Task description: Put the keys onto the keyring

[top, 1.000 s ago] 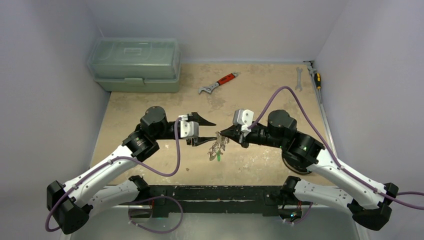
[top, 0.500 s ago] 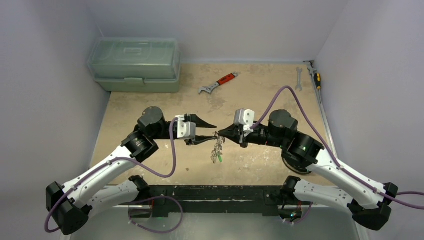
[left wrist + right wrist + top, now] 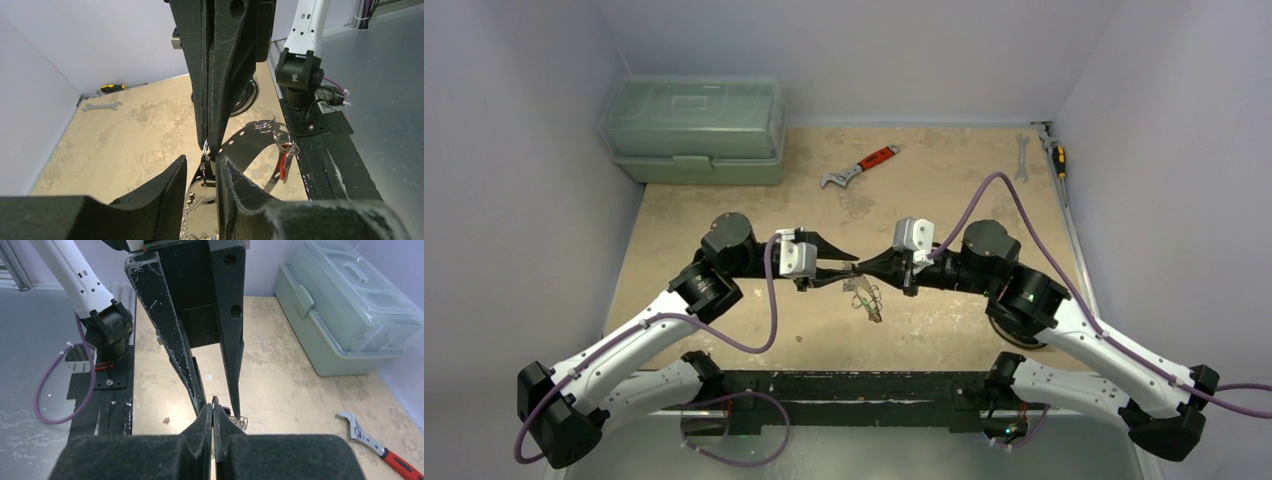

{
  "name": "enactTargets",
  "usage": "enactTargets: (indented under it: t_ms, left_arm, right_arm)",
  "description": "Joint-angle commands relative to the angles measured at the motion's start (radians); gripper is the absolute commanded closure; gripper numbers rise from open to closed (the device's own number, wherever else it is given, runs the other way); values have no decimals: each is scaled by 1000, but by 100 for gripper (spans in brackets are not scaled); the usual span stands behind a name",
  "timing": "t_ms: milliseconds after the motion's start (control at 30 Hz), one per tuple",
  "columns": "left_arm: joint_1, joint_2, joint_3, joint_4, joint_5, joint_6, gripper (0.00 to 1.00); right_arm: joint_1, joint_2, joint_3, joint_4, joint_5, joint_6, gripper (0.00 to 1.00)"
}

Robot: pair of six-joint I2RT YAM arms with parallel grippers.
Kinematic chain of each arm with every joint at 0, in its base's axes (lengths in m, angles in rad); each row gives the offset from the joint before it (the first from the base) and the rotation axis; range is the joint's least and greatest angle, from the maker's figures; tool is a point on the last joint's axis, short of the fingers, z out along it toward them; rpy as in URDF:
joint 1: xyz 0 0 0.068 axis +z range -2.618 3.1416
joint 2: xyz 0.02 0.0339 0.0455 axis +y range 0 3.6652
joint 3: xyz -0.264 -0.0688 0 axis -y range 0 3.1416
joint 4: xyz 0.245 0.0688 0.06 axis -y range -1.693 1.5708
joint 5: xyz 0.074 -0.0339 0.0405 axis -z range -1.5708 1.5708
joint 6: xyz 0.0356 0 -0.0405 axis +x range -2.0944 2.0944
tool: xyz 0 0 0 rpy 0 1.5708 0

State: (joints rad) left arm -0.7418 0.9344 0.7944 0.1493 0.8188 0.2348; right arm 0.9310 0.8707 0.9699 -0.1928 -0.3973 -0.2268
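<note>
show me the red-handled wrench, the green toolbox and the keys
red-handled wrench (image 3: 871, 160), top view, on its red handle
green toolbox (image 3: 694, 120), top view, middle of its lid
keys (image 3: 867, 300), top view, middle of the bunch

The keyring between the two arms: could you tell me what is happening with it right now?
The right hand is shut on the keys, and the bunch hangs from its tips above the table, with the keyring dangling beside it. The left hand faces it tip to tip, jaws open on either side of the bunch, not visibly gripping it. The wrench and toolbox lie apart at the back.
</note>
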Motion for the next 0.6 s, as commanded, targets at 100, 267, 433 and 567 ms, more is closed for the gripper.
enactTargets:
  t_ms: [100, 267, 433, 567]
  left_arm:
    - [4, 10, 13, 27, 25, -29, 91]
    - [3, 9, 11, 27, 17, -32, 100]
    - [4, 7, 8, 24, -5, -34, 100]
    - [4, 12, 8, 8, -34, -21, 100]
  right_arm:
    - [3, -36, -17, 101, -24, 22, 100]
    - [3, -45, -26, 107, -25, 30, 100]
    - [3, -57, -27, 88, 29, 41, 96]
    - [3, -61, 1, -10, 111, 28, 66]
